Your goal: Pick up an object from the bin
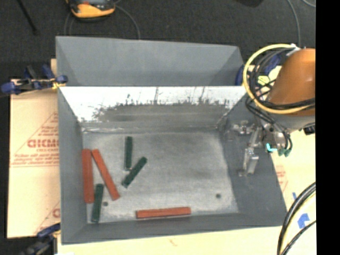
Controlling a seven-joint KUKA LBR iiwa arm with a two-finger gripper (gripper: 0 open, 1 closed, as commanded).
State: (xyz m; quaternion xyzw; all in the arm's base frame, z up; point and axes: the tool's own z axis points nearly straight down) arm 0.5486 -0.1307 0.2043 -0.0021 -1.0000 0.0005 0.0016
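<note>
— What does the bin point(69, 142) stand on?
— Pale cardboard, laid on a dark surface point(175, 15) with 2 orange-and-black devices point(89, 1) lying on it at the far side. The bin's grey floor is scuffed, and its far wall is scratched pale.
— And inside, from the left?
— 2 red sticks point(86, 175) lie by the left wall, touching at their far ends, with a dark green stick point(97, 202) at their near ends. Right of them are 2 more green sticks point(128, 153), 1 pointing near to far, 1 tilted. A red bar point(163, 212) lies along the near wall.
— The claw point(248, 161)?
— It hangs over the right sloping wall, well apart from every stick, below the arm's orange cover point(297, 76). Released or clenched, I cannot tell.
</note>
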